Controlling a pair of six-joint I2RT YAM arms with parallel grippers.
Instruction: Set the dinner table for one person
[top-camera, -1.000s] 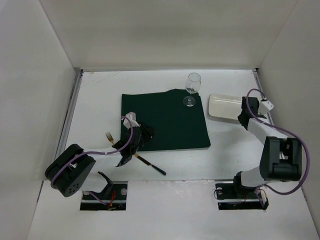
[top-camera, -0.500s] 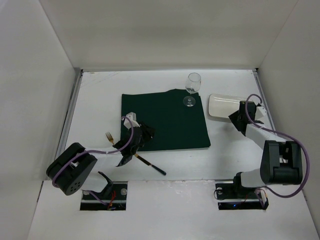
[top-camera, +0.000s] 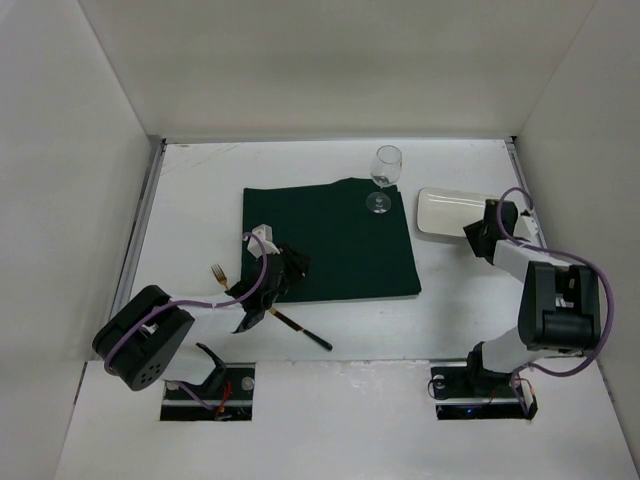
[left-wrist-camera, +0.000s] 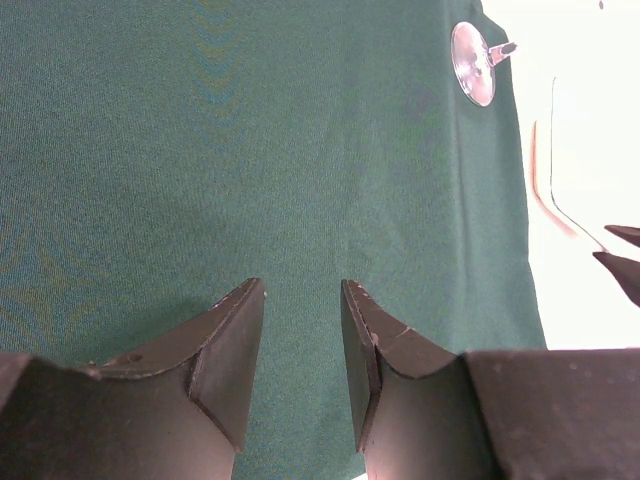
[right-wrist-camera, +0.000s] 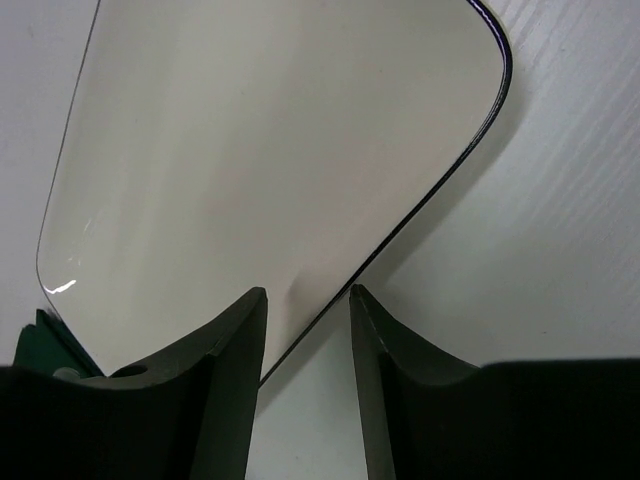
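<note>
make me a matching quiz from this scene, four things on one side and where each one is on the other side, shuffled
Things:
1. wine glass
2. plate
3. fork
4. left pincer

Places:
a. on the bare dinner table, right of the green cloth
b. over the cloth, open and holding nothing
c. upright at the cloth's far right corner
d. on the bare table, just left of the cloth's near left corner

Pairs: 1-c, 2-a, 3-d, 4-b
</note>
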